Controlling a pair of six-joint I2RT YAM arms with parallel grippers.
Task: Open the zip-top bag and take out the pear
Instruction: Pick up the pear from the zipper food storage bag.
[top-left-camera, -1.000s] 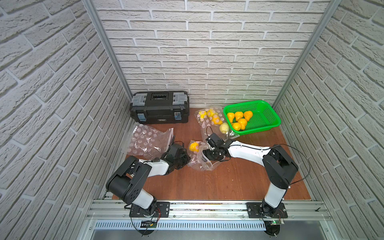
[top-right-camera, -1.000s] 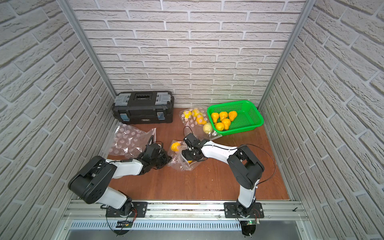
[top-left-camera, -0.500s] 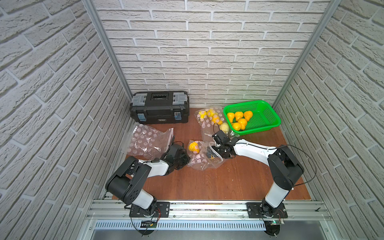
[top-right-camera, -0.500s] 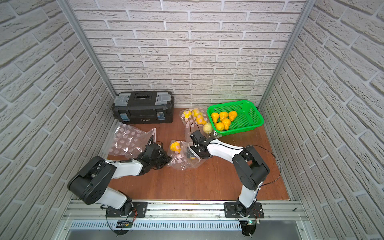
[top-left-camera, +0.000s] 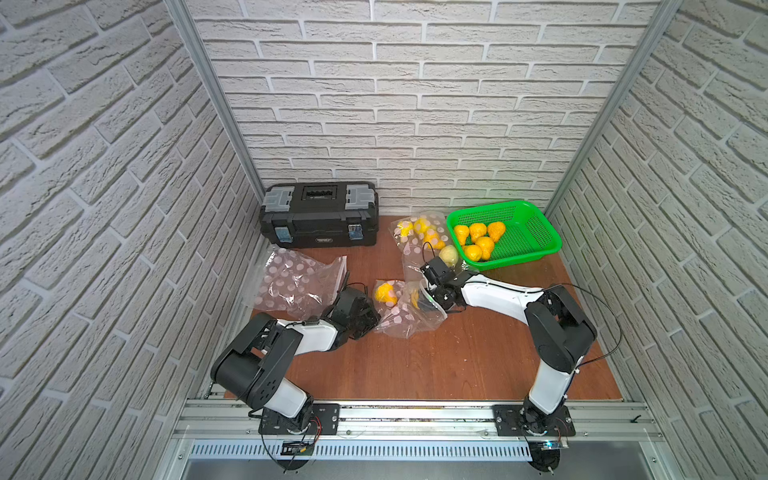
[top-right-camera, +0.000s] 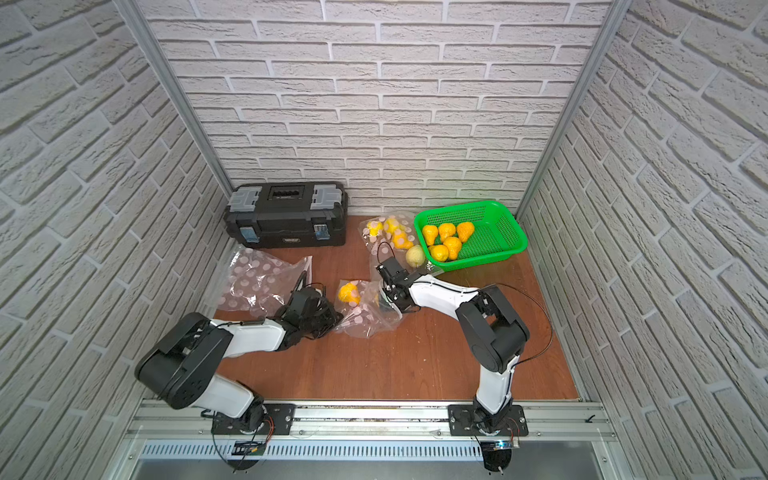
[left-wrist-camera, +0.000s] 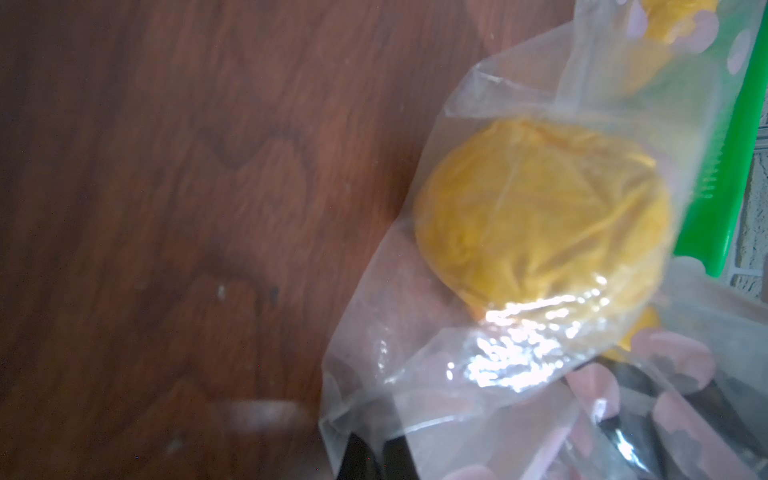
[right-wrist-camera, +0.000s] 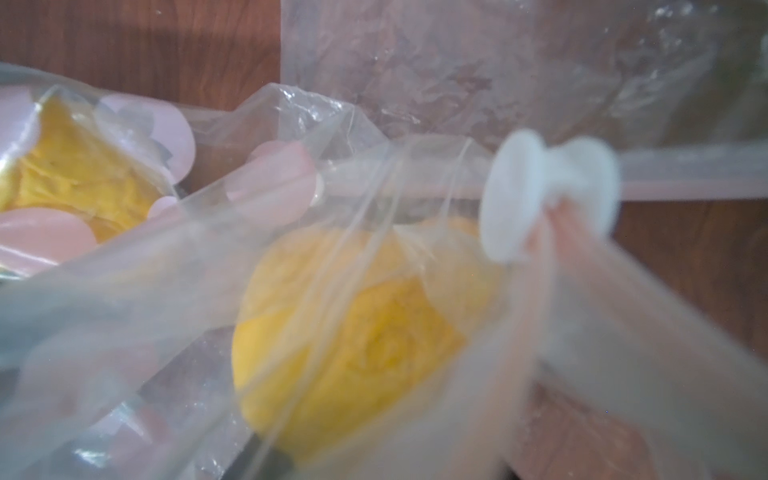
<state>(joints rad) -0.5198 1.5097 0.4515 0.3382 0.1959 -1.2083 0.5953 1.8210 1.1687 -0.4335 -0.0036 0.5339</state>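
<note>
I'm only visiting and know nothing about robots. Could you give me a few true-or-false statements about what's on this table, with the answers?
1. The green basket holds five pears. True.
2. The black toolbox stands open. False: its lid is shut.
3. The bag between the two arms is empty. False: a yellow pear shows through the plastic.
4. Both arms reach to that bag. True: the left gripper is at one end and the right gripper at the other.
5. A pale fruit lies beside the basket, not in it. True.
</note>
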